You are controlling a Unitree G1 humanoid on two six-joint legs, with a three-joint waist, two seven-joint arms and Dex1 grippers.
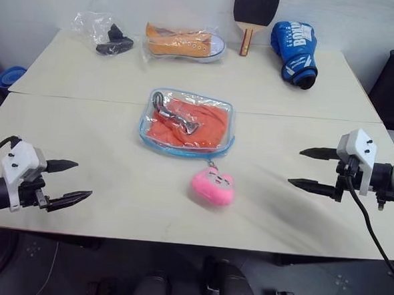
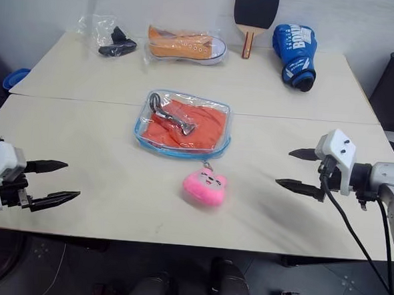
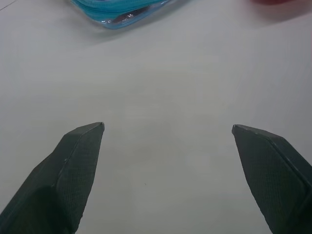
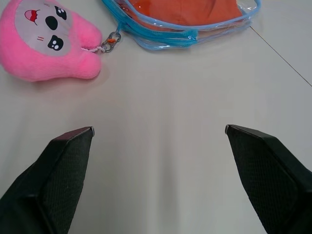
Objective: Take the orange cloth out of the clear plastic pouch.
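Surface: a pale worktop (image 1: pixel 114 182) made of two slabs with a seam across it, set against a light wall.
Far edge: a crinkled clear bag (image 1: pixel 103 35) with a black object, a wrapped orange sneaker (image 1: pixel 184 44), a paddle (image 1: pixel 253 17) and a blue boxing glove (image 1: pixel 295 52), all well beyond both tools.
Progress: nothing looks done yet; the orange cloth (image 1: pixel 193 126) lies fully inside the clear plastic pouch (image 1: pixel 185 123), whose blue zipper trim looks closed.
Left to do: by my reading, reach the pouch, hold it, open the zipper and draw the cloth out.
Pouch place: flat on the worktop, between the two tools and ahead of their tips, apart from both.
Charm: the pink plush charm (image 1: pixel 213 186) lies nearer the tools than the pouch, linked by a small ring, ahead of the right tool's tips.
Left tool (image 1: pixel 69 181): spread wide, empty, hovering low over bare worktop, pointing inward.
Right tool (image 1: pixel 309 170): spread wide, empty, pointing inward, tips angled slightly down.
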